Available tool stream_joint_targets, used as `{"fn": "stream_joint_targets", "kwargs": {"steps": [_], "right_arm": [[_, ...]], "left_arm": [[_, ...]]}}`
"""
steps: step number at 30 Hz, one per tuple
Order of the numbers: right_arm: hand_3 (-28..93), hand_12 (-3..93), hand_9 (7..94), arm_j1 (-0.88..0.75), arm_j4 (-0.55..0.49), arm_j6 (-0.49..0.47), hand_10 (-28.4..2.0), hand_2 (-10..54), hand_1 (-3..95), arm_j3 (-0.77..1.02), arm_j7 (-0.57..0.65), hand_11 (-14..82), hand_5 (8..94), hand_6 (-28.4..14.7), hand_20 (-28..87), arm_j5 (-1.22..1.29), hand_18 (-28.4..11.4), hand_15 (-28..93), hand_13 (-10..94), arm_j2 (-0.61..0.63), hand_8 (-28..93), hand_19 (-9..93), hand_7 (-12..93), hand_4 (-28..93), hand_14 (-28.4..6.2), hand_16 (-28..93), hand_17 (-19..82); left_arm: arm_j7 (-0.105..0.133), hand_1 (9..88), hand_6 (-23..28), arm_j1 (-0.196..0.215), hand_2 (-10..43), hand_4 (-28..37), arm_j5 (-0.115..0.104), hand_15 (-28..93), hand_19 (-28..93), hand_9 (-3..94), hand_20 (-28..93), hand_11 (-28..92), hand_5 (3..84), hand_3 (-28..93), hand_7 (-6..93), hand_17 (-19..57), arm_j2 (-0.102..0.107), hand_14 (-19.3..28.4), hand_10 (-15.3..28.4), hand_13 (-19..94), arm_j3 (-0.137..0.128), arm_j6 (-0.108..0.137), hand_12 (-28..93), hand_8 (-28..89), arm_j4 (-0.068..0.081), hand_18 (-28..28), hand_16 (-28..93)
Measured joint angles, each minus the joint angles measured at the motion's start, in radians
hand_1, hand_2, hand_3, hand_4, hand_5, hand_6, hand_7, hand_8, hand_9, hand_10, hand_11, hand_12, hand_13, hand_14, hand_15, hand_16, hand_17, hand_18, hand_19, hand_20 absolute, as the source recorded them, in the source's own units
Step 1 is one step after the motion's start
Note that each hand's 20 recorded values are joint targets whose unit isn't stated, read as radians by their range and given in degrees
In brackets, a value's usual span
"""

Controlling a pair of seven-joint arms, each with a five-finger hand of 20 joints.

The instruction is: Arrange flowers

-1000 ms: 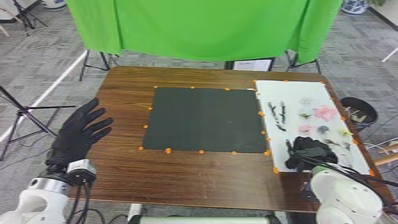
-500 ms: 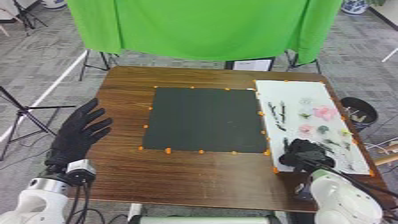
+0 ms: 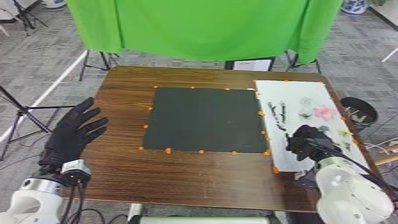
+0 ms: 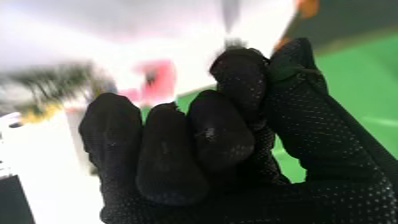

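Right hand: (image 3: 309,142) over near part of white mat (image 3: 288,92); fingers curled, thumb tip close beside a fingertip; cannot tell whether anything is pinched.
Left hand: (image 3: 66,139) at table's left edge; fingers extended, nothing held.
Pink flower: (image 3: 324,113) on white mat, beyond right hand.
Dark sprigs: (image 3: 274,111) on white mat, near black mat (image 3: 204,120).
Green cloth: (image 3: 204,30) beyond table (image 3: 200,175).

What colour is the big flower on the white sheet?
Pink; it shows best in the head view, where the flower lies on the white sheet.
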Motion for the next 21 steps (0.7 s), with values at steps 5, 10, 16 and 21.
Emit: {"fn": "stream_joint_targets", "kwargs": {"steps": [5,10,16,21], "right_arm": [[93,61.8,84.1,0.058,-0.01,0.019,-9.6,6.9,16.0,-0.006,0.014,68.6,71.0,-1.4,79,0.001,-22.6,91,80,0.012,39,93,61,17,-9.9,37,49],[93,62.9,84.9,0.174,0.003,0.035,-9.5,2.9,18.4,-0.101,0.029,67.5,71.7,-1.5,79,0.011,-23.0,90,81,0.02,38,93,60,15,-9.7,37,50],[93,63.5,85.1,0.373,0.055,0.038,-9.8,-3.1,22.0,-0.293,0.036,66.9,73.2,-1.9,79,0.012,-23.1,90,81,-0.003,38,93,58,13,-9.9,38,49],[93,64.3,85.5,0.539,0.125,0.033,-9.8,-2.8,21.8,-0.446,0.041,66.3,73.7,-1.8,79,0.009,-23.3,90,81,-0.079,39,93,57,14,-10.0,38,50]], "left_arm": [[0.001,27.5,2.6,0.009,-4.5,-26.8,0.002,40,44,19.9,12,26,23.6,68,24.6,-9.0,0.003,16.5,12.0,18,-0.011,0.002,16,-13,-0.005,22.7,-2],[0.003,27.1,2.4,0.04,-5.5,-26.4,0.011,39,43,19.4,12,25,23.2,68,24.3,-9.0,0.008,16.2,11.6,18,-0.05,-0.005,16,-13,-0.021,22.5,-2],[0.016,26.7,2.3,0.133,-6.6,-26.2,0.009,39,43,19.6,12,24,23.4,68,23.9,-9.1,0.014,16.1,11.7,18,-0.164,-0.043,17,-13,-0.047,22.5,-1],[0.021,26.9,2.4,0.217,-6.1,-25.9,0.006,39,43,19.9,12,24,23.6,68,23.6,-9.1,0.016,16.1,11.8,18,-0.228,-0.039,17,-13,-0.074,22.5,-1]]}}
